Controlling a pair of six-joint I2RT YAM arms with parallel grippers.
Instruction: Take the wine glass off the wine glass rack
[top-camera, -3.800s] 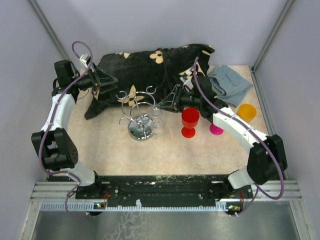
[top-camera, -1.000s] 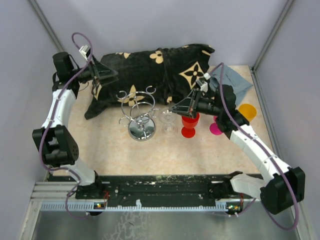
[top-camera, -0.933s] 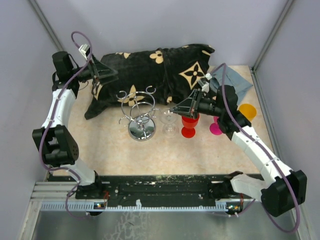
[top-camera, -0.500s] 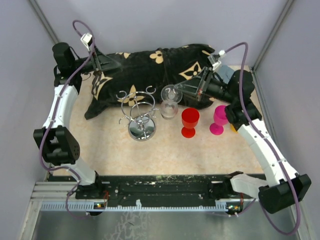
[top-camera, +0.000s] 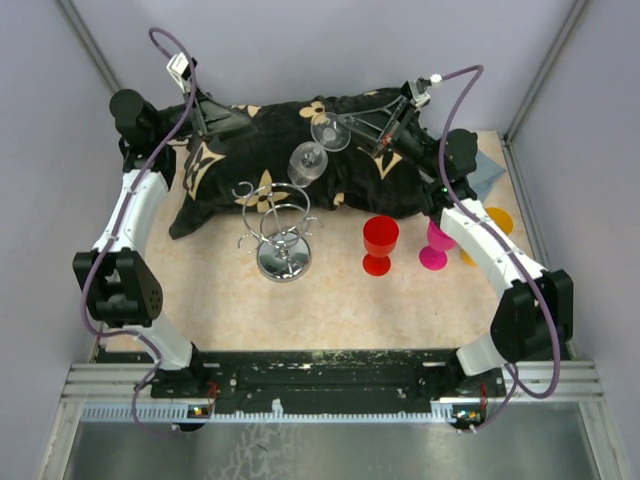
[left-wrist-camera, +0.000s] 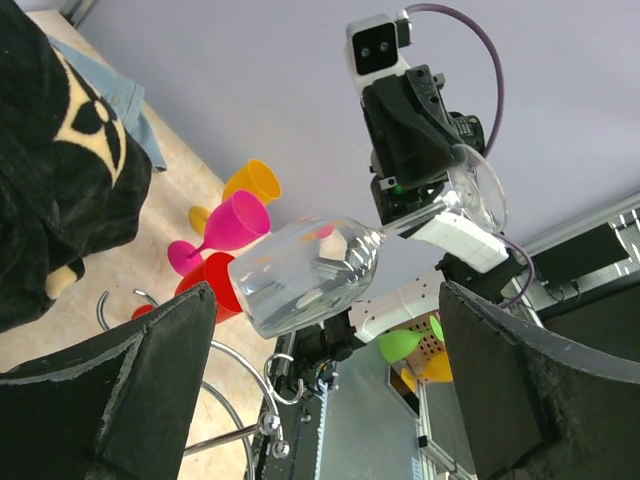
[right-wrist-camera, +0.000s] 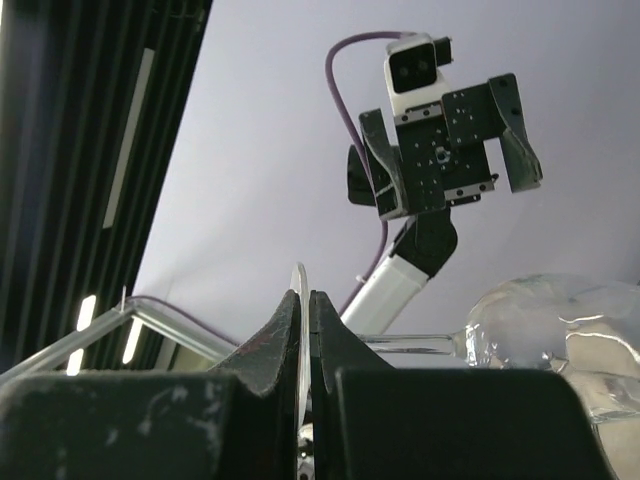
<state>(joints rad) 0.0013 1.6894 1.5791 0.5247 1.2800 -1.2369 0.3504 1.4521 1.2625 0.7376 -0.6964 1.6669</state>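
The clear wine glass (top-camera: 308, 163) hangs tilted in the air over the pillow, free of the wine glass rack (top-camera: 278, 225). My right gripper (top-camera: 352, 124) is shut on the thin foot of the glass (right-wrist-camera: 300, 300), and the stem runs sideways to the bowl (right-wrist-camera: 560, 330). The rack, chrome wire on a mirrored disc base (top-camera: 283, 262), stands on the table below and to the left of the glass. My left gripper (top-camera: 235, 118) is open and empty above the pillow's left end; its view (left-wrist-camera: 320, 400) shows the glass bowl (left-wrist-camera: 305, 272) and rack loops (left-wrist-camera: 240, 400) between its wide-apart fingers.
A black pillow with beige flowers (top-camera: 270, 135) lies across the back. A red goblet (top-camera: 380, 240), a pink goblet (top-camera: 437, 240) and an orange cup (top-camera: 493, 223) stand right of the rack. A blue-grey cloth (top-camera: 488, 168) lies at the back right.
My right gripper has carried the wine glass from beside the rack up and back over the pillow, tilting it on its side. My left gripper has risen a little.
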